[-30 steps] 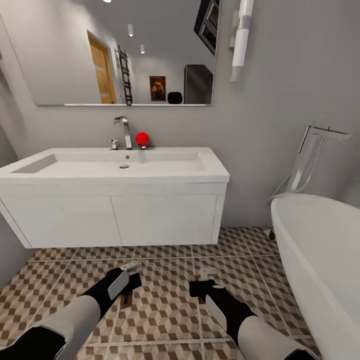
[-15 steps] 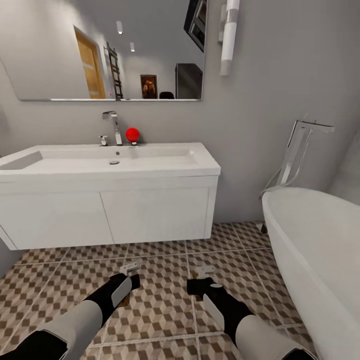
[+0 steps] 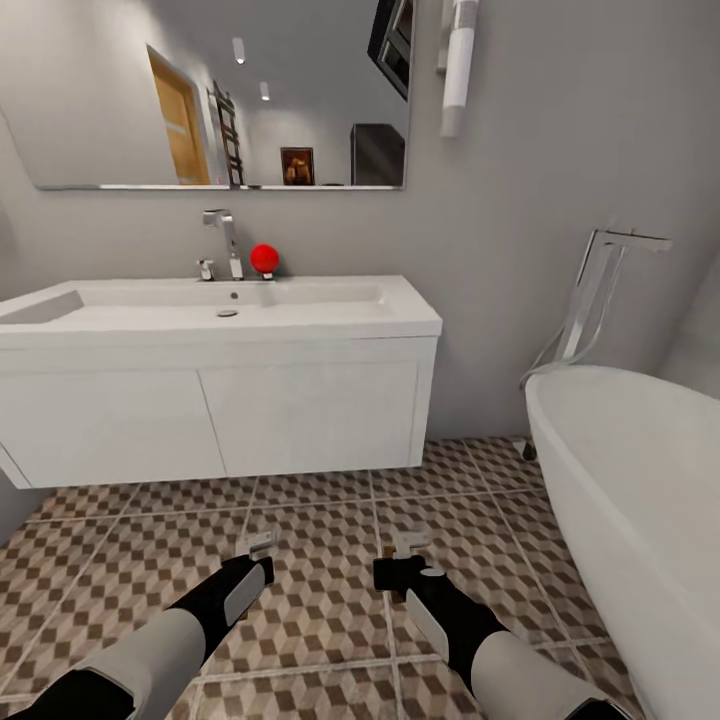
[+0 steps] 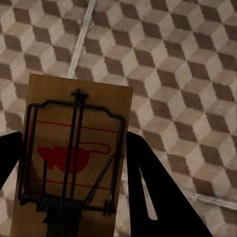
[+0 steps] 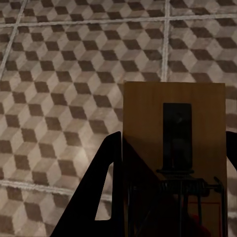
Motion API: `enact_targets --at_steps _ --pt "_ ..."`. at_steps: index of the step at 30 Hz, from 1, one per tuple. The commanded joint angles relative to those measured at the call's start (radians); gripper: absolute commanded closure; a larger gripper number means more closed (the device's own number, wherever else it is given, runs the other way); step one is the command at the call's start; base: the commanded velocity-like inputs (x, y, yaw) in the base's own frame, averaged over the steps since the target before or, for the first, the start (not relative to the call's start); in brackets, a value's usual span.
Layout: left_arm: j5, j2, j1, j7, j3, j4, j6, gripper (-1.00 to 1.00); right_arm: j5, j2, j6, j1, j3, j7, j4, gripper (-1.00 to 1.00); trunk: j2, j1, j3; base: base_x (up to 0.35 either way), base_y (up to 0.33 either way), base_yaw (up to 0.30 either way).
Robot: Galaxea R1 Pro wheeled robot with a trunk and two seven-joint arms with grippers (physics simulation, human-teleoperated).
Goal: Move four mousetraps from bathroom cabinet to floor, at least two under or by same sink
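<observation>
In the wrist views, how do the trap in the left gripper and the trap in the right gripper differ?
The left mousetrap shows its whole wire frame and a red mouse print, while the right mousetrap shows a dark metal plate and, nearer the camera, its spring. The left mousetrap is tilted in its picture; the right mousetrap sits square. Both are tan wooden boards sitting between dark fingers, the left gripper and right gripper, above the bathroom floor.
</observation>
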Motion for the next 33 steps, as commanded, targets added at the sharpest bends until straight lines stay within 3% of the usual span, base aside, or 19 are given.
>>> enact_targets --at_steps 1,8,33 --pt "-0.003 0.000 0.001 -0.003 0.000 0.000 0.001 1.00 -0.001 0.000 0.000 0.000 0.000 0.001 0.000 1.00 -0.007 0.004 -0.003 0.000 0.000 0.000" --pt "-0.004 0.002 0.003 -0.002 0.000 0.000 -0.001 1.00 -0.001 0.000 0.000 0.003 0.000 0.000 0.000 1.00 -0.056 0.031 -0.025 0.000 0.000 0.000" --pt "0.013 0.001 0.018 -0.023 0.004 -0.004 0.002 1.00 0.004 0.000 -0.002 0.003 0.003 0.000 -0.002 1.00 -0.062 0.042 -0.122 0.000 0.000 0.000"
